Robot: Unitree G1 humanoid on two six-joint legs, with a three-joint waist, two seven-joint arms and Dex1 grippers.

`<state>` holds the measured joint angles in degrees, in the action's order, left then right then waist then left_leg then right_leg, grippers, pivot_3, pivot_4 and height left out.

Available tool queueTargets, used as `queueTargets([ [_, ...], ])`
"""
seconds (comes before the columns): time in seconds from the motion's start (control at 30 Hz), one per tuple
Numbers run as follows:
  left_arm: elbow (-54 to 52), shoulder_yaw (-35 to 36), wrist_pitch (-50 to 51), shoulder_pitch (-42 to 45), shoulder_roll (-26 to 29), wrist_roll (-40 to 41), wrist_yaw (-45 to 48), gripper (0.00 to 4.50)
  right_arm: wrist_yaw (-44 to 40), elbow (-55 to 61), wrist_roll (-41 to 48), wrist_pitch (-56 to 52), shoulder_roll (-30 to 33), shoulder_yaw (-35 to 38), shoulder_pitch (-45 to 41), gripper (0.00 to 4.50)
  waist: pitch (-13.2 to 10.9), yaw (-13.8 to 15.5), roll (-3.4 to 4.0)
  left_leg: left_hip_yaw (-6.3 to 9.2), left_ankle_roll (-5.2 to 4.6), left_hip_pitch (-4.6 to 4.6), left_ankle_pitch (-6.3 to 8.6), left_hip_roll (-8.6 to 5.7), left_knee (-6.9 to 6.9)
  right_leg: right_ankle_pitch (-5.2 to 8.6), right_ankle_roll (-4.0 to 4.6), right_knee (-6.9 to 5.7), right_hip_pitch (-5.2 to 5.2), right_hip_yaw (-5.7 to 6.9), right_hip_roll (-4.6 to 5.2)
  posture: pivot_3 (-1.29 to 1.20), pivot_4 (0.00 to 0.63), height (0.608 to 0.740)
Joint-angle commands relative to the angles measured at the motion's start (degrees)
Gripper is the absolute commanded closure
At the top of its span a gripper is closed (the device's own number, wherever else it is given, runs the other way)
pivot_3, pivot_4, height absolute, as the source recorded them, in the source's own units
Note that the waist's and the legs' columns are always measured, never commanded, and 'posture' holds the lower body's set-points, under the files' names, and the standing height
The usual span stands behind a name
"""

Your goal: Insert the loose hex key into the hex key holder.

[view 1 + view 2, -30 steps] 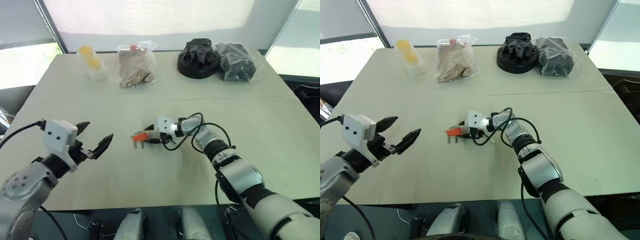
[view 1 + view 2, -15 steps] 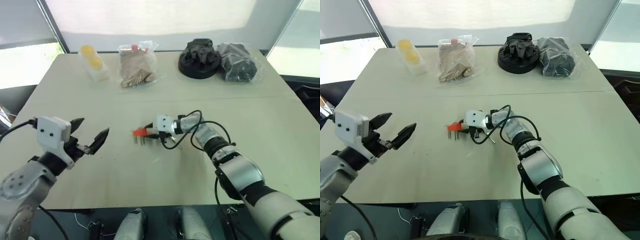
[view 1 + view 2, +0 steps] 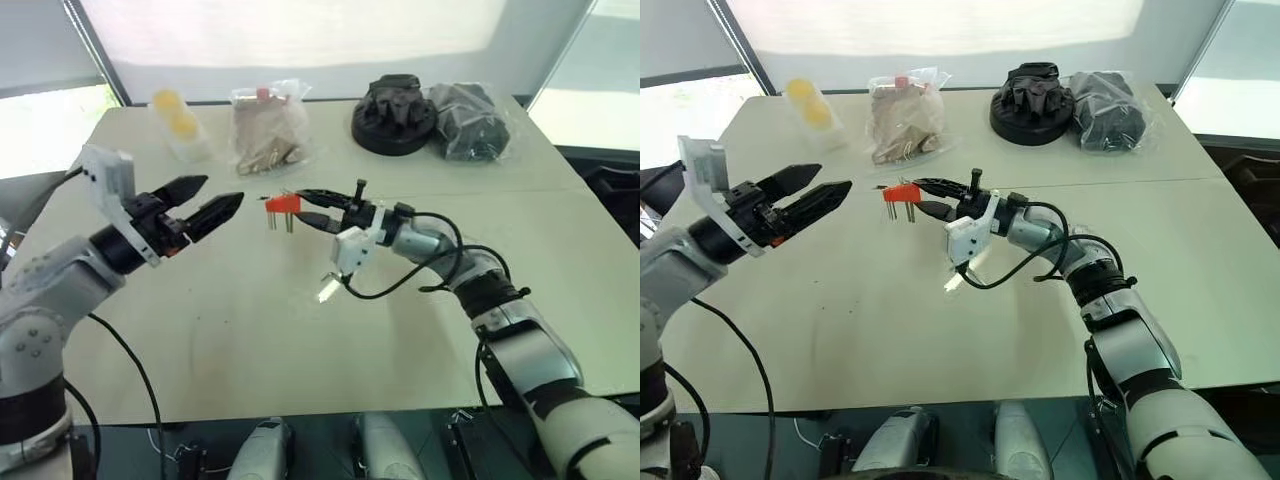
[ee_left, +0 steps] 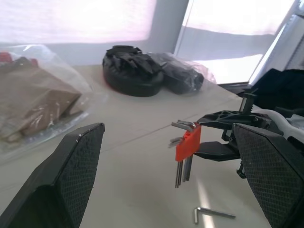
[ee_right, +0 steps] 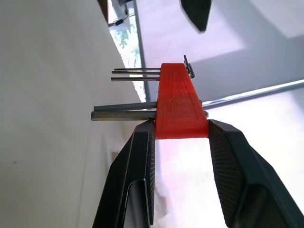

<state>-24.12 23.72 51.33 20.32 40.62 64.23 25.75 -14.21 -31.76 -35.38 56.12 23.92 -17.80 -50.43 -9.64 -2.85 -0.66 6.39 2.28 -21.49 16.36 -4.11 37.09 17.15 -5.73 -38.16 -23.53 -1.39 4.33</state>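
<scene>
your right claw (image 3: 300,203) is clamped on the hex key holder (image 3: 282,205), one finger on each flat side of the orange-red block, and it has it up in the air above the table (image 3: 250,330), with the keys hanging down out of the block like prongs. in the right wrist view the block (image 5: 179,102) sits squarely between the two pads with no slack, its far half sticking out past the fingertips.

your left claw (image 3: 205,203) hangs wide open with nothing in it, fingertips pointed toward the holder and just short of it, with a small gap of air between the two claws. in the left wrist view the holder (image 4: 187,142) shows between the spread fingers.

the loose hex key (image 4: 211,214) lies flat on the table, below the held holder and a little toward you, touching nothing. i cannot pick it out in the head views.

behind both claws, along the far edge of the table, sit a yellow item in a clear bag (image 3: 180,122), a bagged brown bundle (image 3: 264,130), a black round object (image 3: 395,115) and a dark bagged item (image 3: 472,122), all well apart from the claws. the table under and on the near side of the claws is bare but for the loose hex key as far as its front edge. a seam line (image 3: 540,193) crosses the tabletop just behind the right claw.
</scene>
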Motion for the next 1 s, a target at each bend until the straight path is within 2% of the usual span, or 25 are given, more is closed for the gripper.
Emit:
queueTargets([
  [0.03, 0.7, -1.5, 1.2, 1.5, 2.3, 2.0, 4.8, 0.0, 2.0, 5.2, 1.2, 0.3, 0.3, 1.0, -0.5, 3.45, 0.0, 0.0, -0.01, 0.0, 0.0, 0.0, 0.0, 0.0, 0.01, 0.0, 0.0, 0.0, 0.01, 0.0, 0.0, 0.0, 0.15, 0.74],
  [0.33, 2.8, -7.8, -2.0, 4.0, 1.9, -4.0, 9.7, 0.0, -0.7, 10.0, 4.9, -1.0, 1.0, 0.4, 0.0, 3.45, 0.0, 0.4, -0.02, 0.04, 0.0, 0.0, 0.0, -0.02, 0.04, 0.0, 0.0, 0.04, 0.07, -0.02, 0.02, 0.0, 0.15, 0.74],
  [0.93, 3.8, -9.1, -4.2, 6.3, -2.0, -7.1, 9.8, 0.0, -3.3, 12.5, 6.5, -1.8, 1.7, 0.1, 1.3, 3.45, 0.0, 0.3, -0.03, 0.04, 0.0, 0.0, 0.0, -0.02, 0.03, 0.0, 0.0, 0.04, 0.06, -0.03, 0.03, 0.0, 0.15, 0.74],
  [1.0, 3.8, -9.3, -4.6, 6.4, -2.8, -7.5, 9.7, 0.54, -3.5, 12.6, 6.5, -2.0, 1.8, 0.1, 1.4, 3.45, 0.0, 0.3, -0.03, 0.04, 0.0, 0.0, 0.0, -0.02, 0.03, 0.0, 0.0, 0.04, 0.06, -0.03, 0.03, 0.0, 0.15, 0.74],
])
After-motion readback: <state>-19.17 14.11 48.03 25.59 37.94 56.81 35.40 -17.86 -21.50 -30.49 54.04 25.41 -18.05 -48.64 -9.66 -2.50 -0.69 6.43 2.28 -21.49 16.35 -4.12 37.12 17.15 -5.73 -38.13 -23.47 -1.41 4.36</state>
